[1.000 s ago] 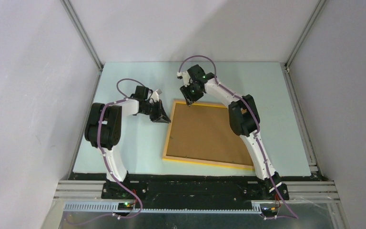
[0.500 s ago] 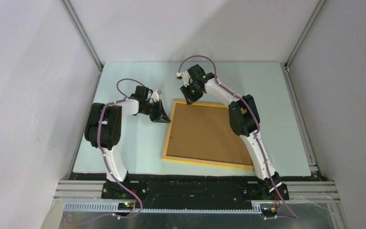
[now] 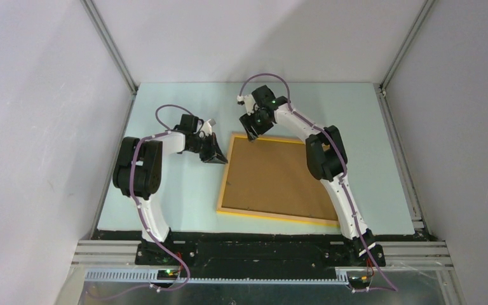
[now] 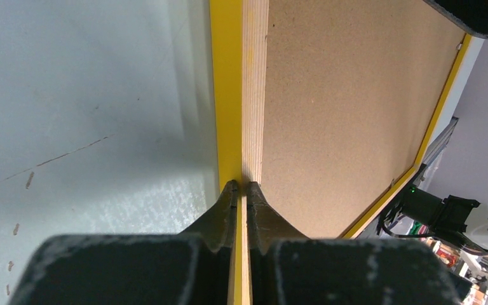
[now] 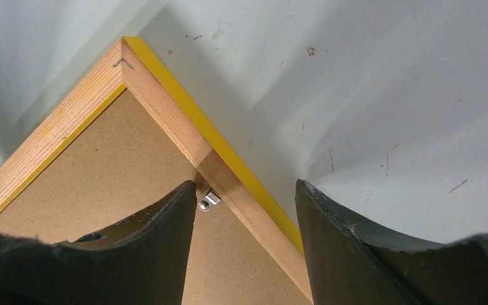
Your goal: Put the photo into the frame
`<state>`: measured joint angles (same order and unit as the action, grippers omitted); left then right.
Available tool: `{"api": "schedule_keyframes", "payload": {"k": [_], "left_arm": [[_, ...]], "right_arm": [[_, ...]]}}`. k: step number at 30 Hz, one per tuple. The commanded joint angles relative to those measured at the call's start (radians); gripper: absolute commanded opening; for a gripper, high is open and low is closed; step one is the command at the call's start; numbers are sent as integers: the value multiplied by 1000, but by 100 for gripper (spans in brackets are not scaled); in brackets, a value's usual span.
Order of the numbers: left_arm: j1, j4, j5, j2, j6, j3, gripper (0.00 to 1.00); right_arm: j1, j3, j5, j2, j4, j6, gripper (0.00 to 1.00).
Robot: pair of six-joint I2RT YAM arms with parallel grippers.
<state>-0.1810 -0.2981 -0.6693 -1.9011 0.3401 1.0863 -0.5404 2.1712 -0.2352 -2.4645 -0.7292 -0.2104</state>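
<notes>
One frame (image 3: 273, 216) is lying flat, left gripper (image 3: 218, 157) shut and resting on one rail, right gripper (image 3: 251, 135) straddling another with jaws spread.

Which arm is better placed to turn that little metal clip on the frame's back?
Right, probably. The right gripper, open, straddles the far rail of the frame, the clip beside one finger; the left gripper is shut, resting on the side rail.
</notes>
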Motion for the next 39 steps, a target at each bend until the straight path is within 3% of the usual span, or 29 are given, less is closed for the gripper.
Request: {"api": "schedule_keyframes", "payload": {"k": [1, 4, 9, 11, 20, 26, 31, 39], "left_arm": [[-15, -68, 93, 0, -55, -40, 0], [-15, -68, 113, 27, -69, -40, 8], [-16, -72, 157, 76, -94, -40, 43], [-17, -81, 167, 101, -119, -36, 52], [-42, -150, 233, 252, -315, -59, 75], [-114, -225, 306, 290, -412, -100, 76], [-182, -229, 375, 268, -423, -104, 74], [-198, -228, 376, 217, -403, -84, 70]], "right_arm": [[20, -2, -29, 55, -4, 28, 64], [35, -38, -34, 99, 7, 30, 65], [70, -130, -49, 188, 33, 18, 66], [83, -152, -55, 215, 32, 11, 66], [145, -359, -102, 410, 61, -29, 67], [199, -562, -92, 596, 86, -76, 67], [268, -728, -84, 700, 84, -95, 66], [387, -970, -61, 857, 90, -69, 64]]}}
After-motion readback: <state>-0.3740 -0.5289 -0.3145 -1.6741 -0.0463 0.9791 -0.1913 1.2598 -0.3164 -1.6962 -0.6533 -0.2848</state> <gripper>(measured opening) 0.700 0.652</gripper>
